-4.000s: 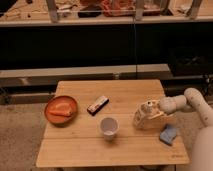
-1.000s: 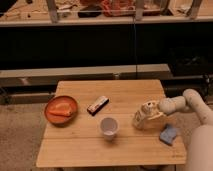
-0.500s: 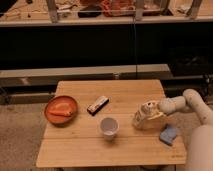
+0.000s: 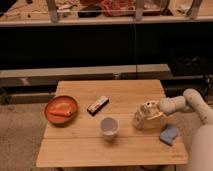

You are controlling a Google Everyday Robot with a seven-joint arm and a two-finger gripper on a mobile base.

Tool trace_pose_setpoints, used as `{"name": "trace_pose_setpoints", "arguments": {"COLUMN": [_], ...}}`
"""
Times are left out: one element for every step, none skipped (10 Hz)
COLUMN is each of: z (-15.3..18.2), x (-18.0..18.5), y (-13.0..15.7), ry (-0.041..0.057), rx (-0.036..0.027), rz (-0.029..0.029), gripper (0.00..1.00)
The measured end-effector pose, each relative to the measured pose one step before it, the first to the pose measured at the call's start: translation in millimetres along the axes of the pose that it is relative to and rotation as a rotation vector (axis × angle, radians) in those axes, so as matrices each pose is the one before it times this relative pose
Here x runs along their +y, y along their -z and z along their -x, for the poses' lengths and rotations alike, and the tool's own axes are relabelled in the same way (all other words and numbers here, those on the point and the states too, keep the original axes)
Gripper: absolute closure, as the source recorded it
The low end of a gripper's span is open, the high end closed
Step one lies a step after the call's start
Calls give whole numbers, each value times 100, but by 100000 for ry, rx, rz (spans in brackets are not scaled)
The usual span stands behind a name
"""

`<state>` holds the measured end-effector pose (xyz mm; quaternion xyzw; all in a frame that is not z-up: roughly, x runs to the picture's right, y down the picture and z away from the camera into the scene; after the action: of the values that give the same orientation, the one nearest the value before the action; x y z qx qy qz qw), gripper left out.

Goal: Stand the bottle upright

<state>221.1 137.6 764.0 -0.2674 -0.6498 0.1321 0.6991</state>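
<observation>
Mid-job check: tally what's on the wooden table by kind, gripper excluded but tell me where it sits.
Bottle: 1
White cup: 1
Orange bowl: 1
Dark snack bar: 1
Blue sponge block: 1
Total: 5
The gripper is at the bottle, right side of the table.

The pincer [image 4: 144, 116] sits at the right side of the counter [image 4: 80, 150], at the bottle [image 4: 147, 116]. At its 5 o'clock, just beside, a blue block [image 4: 169, 134] narrows the way toward the front right corner. At 9 o'clock the white cup [image 4: 109, 127] stands near, with bare wood between. Farther at 10 o'clock lies a dark flat bar [image 4: 98, 105], and well apart at 9 o'clock the orange bowl [image 4: 61, 108]. Toward 12 o'clock the wood lies open to the back edge; the front left strip is open too.
</observation>
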Motion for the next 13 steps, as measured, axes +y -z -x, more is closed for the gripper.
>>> {"name": "trace_pose_setpoints", "arguments": {"z": [166, 144, 94, 87, -19, 14, -144, -71, -166, -221, -210, -157, -131], "x": [74, 20, 61, 9, -2, -121, -89, -87, -78, -138, -44, -180, -212], "y": [-8, -38, -55, 34, -78, -101, -130, 5, 23, 182, 79, -58, -145], "ry": [-337, -51, 75, -176, -344, -651, -1044, -625, -828, -1247, -933, -950, -745], "rx": [250, 205, -70, -87, 133, 1815, 1542, 866, 717, -1701, -1748, -1846, -280], "rz": [-1432, -957, -1014, -832, -574, -1042, -735, -827, -1077, -2071, -991, -967, -643], "gripper": [100, 100, 100, 100, 100, 100, 100, 100, 100, 100, 100, 100, 100]}}
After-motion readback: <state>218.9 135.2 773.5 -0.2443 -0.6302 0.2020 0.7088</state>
